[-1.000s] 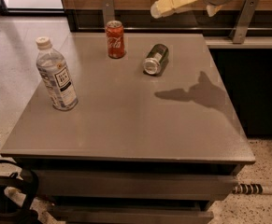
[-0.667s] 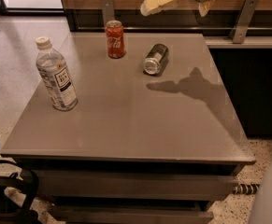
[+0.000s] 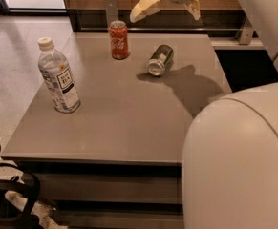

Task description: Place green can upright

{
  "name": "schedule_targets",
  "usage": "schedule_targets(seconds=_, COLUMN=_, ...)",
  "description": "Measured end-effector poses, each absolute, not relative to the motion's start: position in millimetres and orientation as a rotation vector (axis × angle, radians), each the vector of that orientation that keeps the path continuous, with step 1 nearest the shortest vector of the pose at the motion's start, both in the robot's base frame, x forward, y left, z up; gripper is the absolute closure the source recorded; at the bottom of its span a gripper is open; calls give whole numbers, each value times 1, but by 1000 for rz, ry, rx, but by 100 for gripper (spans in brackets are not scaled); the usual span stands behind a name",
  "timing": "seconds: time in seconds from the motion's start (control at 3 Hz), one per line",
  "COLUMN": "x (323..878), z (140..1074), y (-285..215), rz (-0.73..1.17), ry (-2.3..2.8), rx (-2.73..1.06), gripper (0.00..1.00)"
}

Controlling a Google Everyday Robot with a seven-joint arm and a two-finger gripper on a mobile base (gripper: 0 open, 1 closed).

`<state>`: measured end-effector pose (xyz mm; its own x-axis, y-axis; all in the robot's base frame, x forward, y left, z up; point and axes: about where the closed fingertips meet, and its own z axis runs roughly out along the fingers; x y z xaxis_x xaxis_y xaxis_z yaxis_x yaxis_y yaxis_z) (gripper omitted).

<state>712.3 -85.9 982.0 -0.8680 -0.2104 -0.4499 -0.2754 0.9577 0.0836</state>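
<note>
The green can (image 3: 160,60) lies on its side on the grey table (image 3: 119,123), toward the back right, its silver end facing the front. My gripper (image 3: 169,6) hangs in the air above and behind the can, not touching it. Its pale fingers (image 3: 145,4) are spread apart and hold nothing. Its shadow falls on the table just right of the can.
A red Coca-Cola can (image 3: 119,40) stands upright left of the green can. A clear water bottle (image 3: 58,75) with a white cap stands at the table's left. My arm's white body (image 3: 239,156) fills the front right. A glass barrier runs behind the table.
My gripper has moved left, from beyond the table's right back corner to above the green can. My arm's body has come into view at the right. The cans and bottle have not moved.
</note>
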Motion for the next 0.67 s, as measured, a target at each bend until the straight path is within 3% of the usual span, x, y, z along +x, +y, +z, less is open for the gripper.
schedule_targets(seconds=0.67, x=717, z=944, y=-87, rz=50, ry=2824, rx=-99, gripper=0)
